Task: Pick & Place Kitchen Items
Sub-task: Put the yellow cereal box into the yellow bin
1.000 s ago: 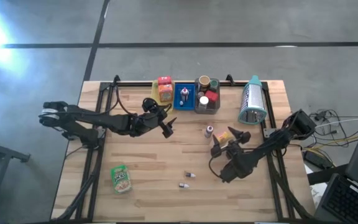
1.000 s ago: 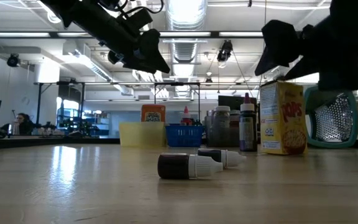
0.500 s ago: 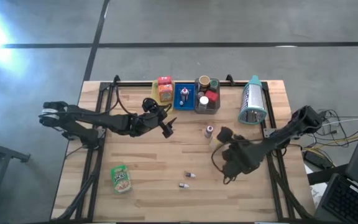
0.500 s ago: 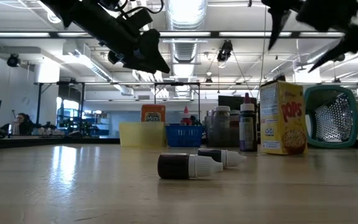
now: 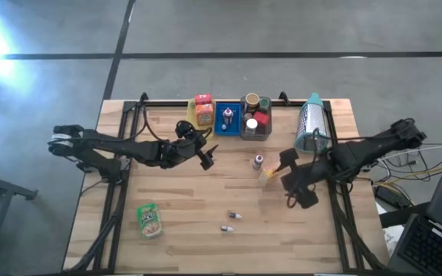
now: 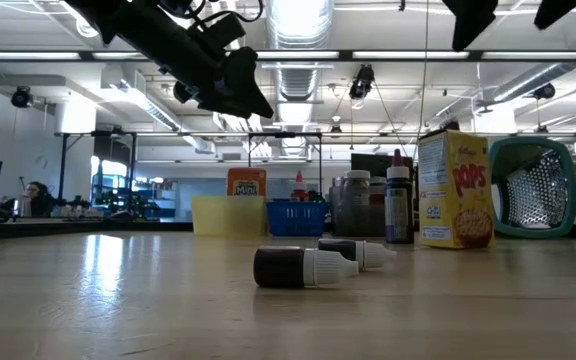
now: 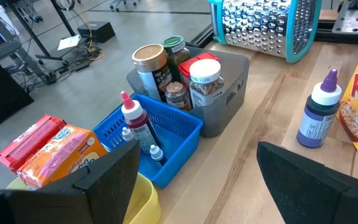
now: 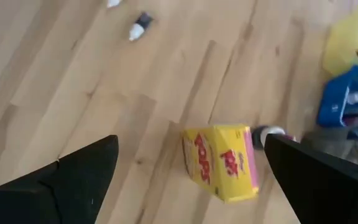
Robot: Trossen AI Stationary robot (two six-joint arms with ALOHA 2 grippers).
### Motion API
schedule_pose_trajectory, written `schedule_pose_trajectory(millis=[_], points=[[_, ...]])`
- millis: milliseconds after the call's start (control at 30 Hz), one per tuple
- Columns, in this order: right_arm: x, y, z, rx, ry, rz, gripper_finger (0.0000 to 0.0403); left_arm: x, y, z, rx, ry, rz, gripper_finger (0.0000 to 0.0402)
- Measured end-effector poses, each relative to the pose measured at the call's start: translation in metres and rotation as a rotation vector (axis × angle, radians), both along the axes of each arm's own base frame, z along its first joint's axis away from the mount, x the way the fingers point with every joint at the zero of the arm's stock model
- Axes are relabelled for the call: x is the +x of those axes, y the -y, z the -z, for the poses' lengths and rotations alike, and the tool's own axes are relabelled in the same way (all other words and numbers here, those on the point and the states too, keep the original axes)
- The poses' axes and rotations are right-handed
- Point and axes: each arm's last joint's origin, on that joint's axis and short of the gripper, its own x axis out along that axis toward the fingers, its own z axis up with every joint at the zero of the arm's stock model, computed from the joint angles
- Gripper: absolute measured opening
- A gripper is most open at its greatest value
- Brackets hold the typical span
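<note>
The yellow Pops box (image 5: 268, 175) (image 6: 455, 190) (image 8: 221, 163) stands upright on its base on the table. My right gripper (image 5: 295, 182) (image 8: 191, 146) hangs open high above and just right of it, pointing steeply down and touching nothing. A slim dark bottle with a purple cap (image 5: 258, 162) (image 7: 319, 115) stands beside the box. Two tiny vials (image 5: 235, 216) (image 5: 226, 228) (image 6: 298, 267) lie on their sides toward the near edge. A green pouch (image 5: 150, 219) lies flat at the near left. My left gripper (image 5: 206, 159) (image 7: 197, 155) waits open in the air left of centre.
A yellow tray (image 5: 202, 113) with snack boxes, a blue tray (image 5: 226, 119) with small bottles and a grey tray (image 5: 256, 119) with jars line the far edge. A teal-framed grater (image 5: 312, 124) lies on its side at the far right. Bare wood spans the middle and near side.
My right gripper has risen well above the table from close beside the Pops box, shifted toward the right and near edges, and rolled about its own axis, staying open. The box has kept upright in its place.
</note>
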Motion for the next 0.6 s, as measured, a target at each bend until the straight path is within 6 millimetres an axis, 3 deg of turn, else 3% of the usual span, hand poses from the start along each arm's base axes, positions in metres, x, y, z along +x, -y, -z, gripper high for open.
schedule_pose_trajectory(millis=[167, 300, 467, 600], points=[[-0.007, 0.023, 0.015, 0.116, -0.041, 0.242, 0.0400, 0.000, 0.000, 0.000, 0.000, 0.000, 0.000, 0.0328], [-0.009, 0.037, 0.022, 0.216, -0.076, 0.308, 0.0400, 0.000, 0.000, 0.000, 0.000, 0.001, 0.000, 0.0328], [-0.013, 0.043, 0.011, 0.317, -0.021, 0.345, 0.0400, 0.000, 0.000, 0.000, 0.000, 0.001, 0.000, 0.0328], [-0.023, 0.045, 0.000, 0.271, 0.008, 0.280, 0.0400, 0.000, 0.000, 0.000, 0.000, 0.001, 0.000, 0.0328]])
